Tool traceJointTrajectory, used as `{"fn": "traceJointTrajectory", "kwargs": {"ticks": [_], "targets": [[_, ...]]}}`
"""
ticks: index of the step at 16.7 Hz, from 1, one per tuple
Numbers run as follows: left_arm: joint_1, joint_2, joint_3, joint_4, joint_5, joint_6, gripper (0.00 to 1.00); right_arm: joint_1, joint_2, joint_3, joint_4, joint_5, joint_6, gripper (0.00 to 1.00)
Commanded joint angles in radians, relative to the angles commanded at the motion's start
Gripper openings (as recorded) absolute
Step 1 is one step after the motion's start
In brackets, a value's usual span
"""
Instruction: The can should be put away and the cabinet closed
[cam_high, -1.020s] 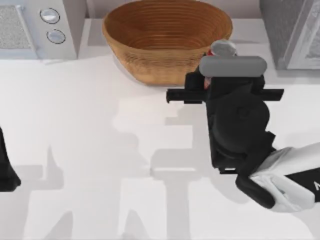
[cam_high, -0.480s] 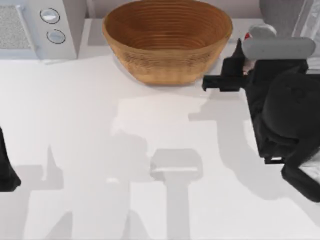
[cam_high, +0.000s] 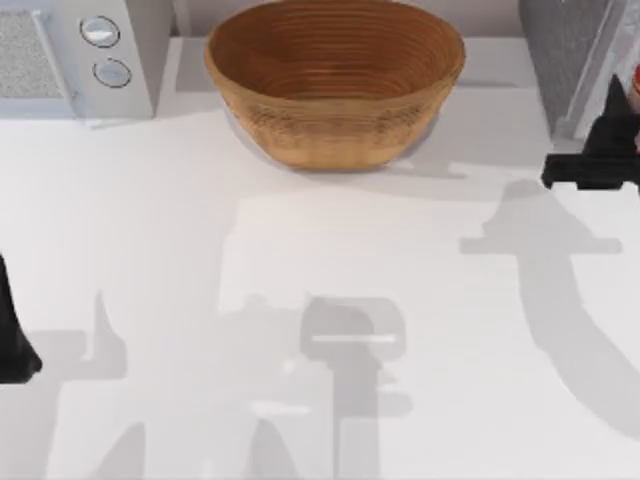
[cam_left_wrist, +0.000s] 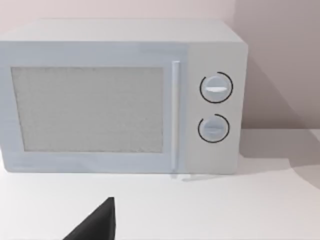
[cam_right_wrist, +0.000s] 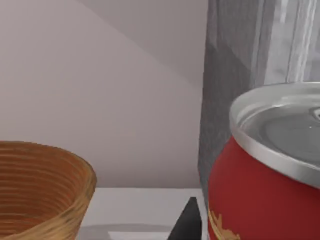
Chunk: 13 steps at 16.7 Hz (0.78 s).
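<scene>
Right gripper (cam_high: 600, 165) at the table's right edge – grip state we can't tell | red silver-topped can (cam_right_wrist: 270, 170) upright, close against it, beside the grey cabinet (cam_high: 565, 55) | left arm parked at left edge – right does this

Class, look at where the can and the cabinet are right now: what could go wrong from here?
1. The right hand holds the can right beside the grey cabinet; it might strike the cabinet's edge rather than go inside.
2. At the top view's right edge, the can is barely visible, so misalignment could pass unnoticed.
</scene>
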Motion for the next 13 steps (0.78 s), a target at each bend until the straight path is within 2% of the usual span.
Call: {"fn": "traceJointTrajectory", "kwargs": {"ticks": [13], "targets": [[0.000,0.000,0.000,0.000,0.000,0.000,1.00,-0.273,-0.687,-0.250,-0.376,-0.306,-0.007,0.00]]}}
